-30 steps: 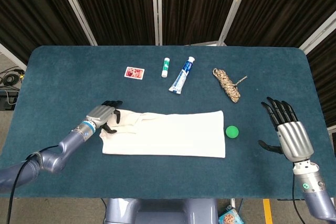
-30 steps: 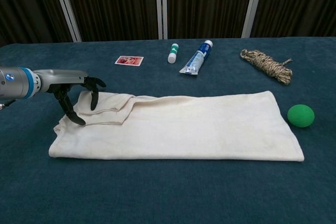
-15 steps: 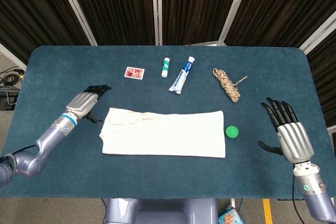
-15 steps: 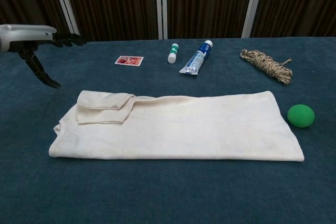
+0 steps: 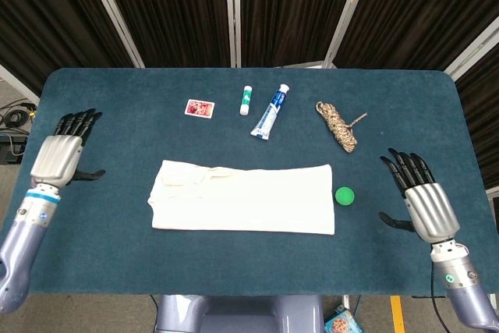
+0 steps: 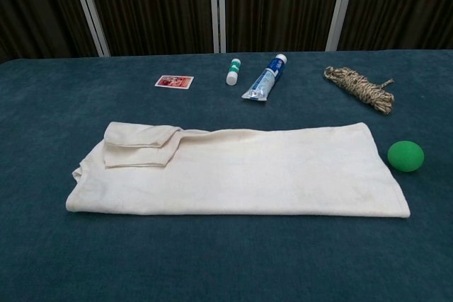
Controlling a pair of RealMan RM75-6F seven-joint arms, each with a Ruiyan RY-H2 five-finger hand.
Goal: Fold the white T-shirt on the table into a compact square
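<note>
Table [image 5: 93, 91]: dark teal felt, rounded corners. Shirt [image 5: 249, 200]: soft white cloth, long folded strip w/ sleeve tucked at one end, lies between both hands, clear felt each side. Left hand [image 5: 56, 157] & right hand [image 5: 425, 204]: fingers spread, holding nothing. Green ball [image 5: 345, 196] sits beside shirt, near right hand.

Even, bright overhead light, soft faint shadows, no glare, both views sharp throughout.

Left hand [image 5: 56, 157] off T-shirt [image 5: 243, 197], now apart.
</note>
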